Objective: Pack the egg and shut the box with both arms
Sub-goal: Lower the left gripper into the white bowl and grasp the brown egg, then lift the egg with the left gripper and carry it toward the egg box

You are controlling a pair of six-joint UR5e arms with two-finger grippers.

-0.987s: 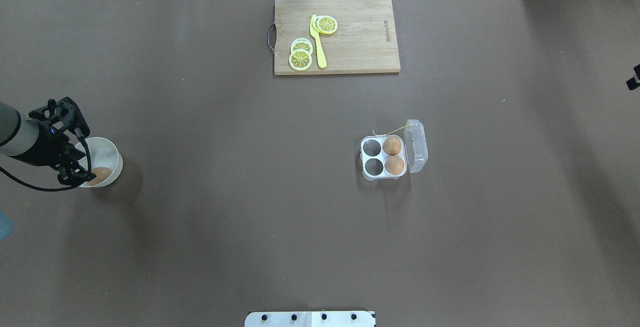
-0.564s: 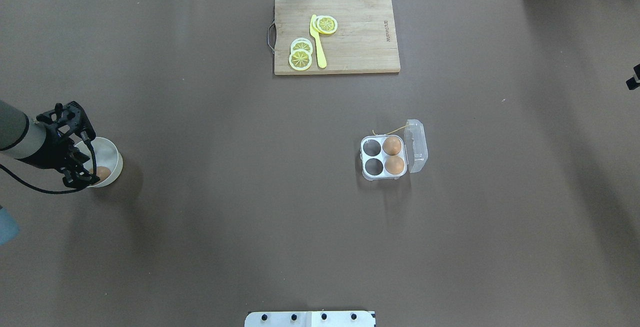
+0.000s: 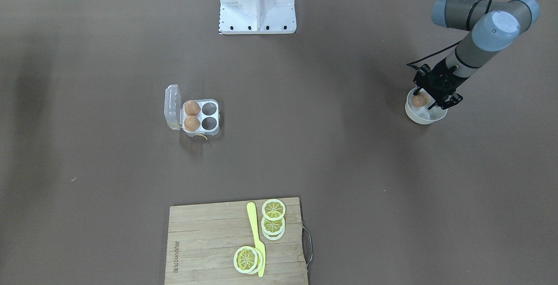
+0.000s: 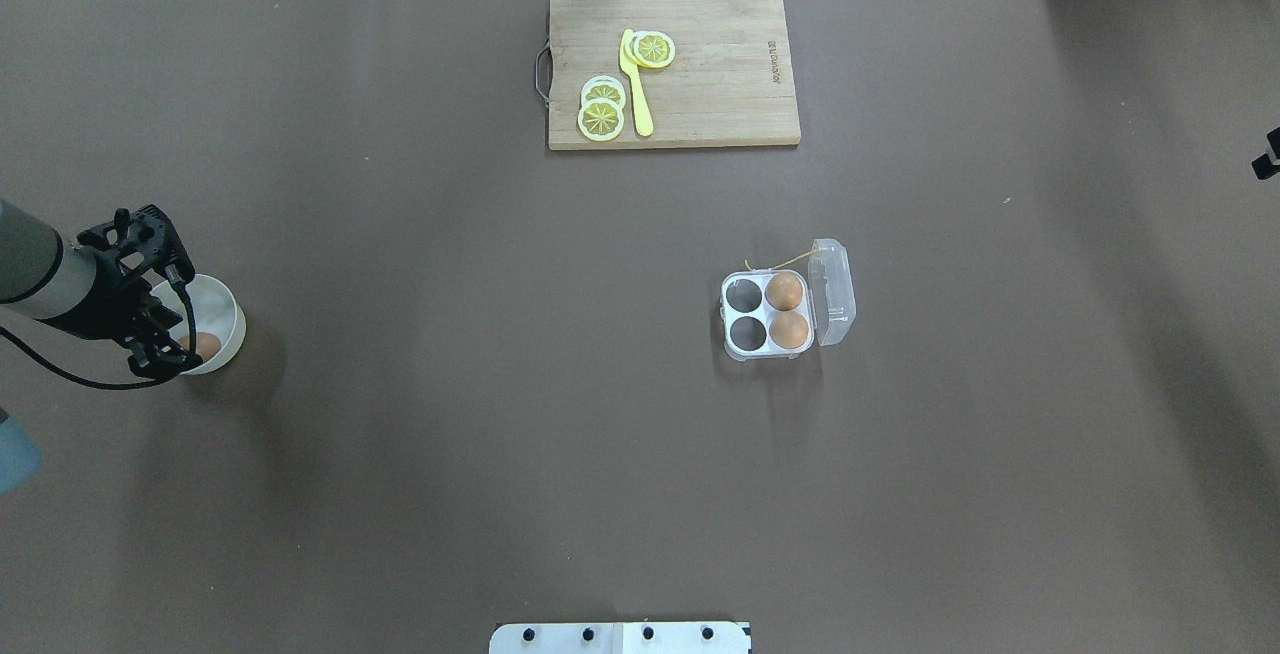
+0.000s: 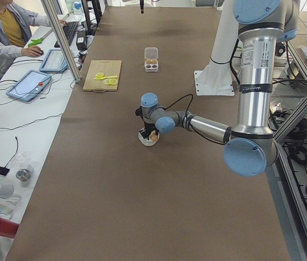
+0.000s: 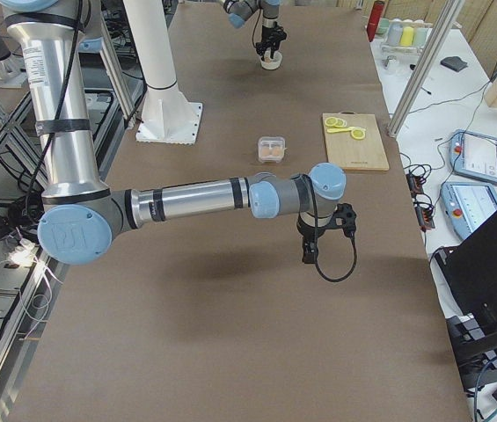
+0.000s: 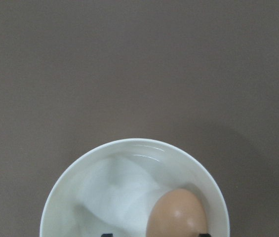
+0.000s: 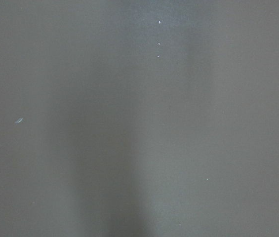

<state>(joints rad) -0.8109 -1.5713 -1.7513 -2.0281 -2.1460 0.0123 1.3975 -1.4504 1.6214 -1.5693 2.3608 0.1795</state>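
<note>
**Front-facing view.** My left gripper (image 3: pixel 429 101) hangs over the white round bowl (image 3: pixel 419 119). The small smooth brown egg (image 3: pixel 420 100) lies inside the bowl, off centre, toward the wall nearest the robot's base. The small clear plastic four-cell egg carton (image 3: pixel 216 117) stands well apart from the bowl with its lid hinged open. Two like eggs fill the cells farthest from the bowl, and the two cells nearer it are empty.

**Overhead view.** This shows the same layout. My wrist hides part of the bowl, and the egg shows just beside it.

**Left side view.** My near arm reaches down to the bowl. Nothing further can be read at this size.

**Right side view.** My right gripper (image 6: pixel 318 242) hangs over the brown table cover (image 6: pixel 230 334), far from the bowl. Its fingers stand wide open.

**Left wrist view.** My fingertips (image 7: pixel 203 234) show at the lower edge, one on each side of the egg and set wider than it. They are spread and not clamped. One tip sits close to the bowl wall.

**Right wrist view.** Table cover only.

**Handling assessment.** I judge the egg to be light, rigid, brittle and smooth, so it is likely to roll or squirt out under uneven pressure. I would take hold across its short axis at the widest girth, with the pads square to the shell and gentle force. The finger nearest the bowl wall needs to stay clear of it.
</note>
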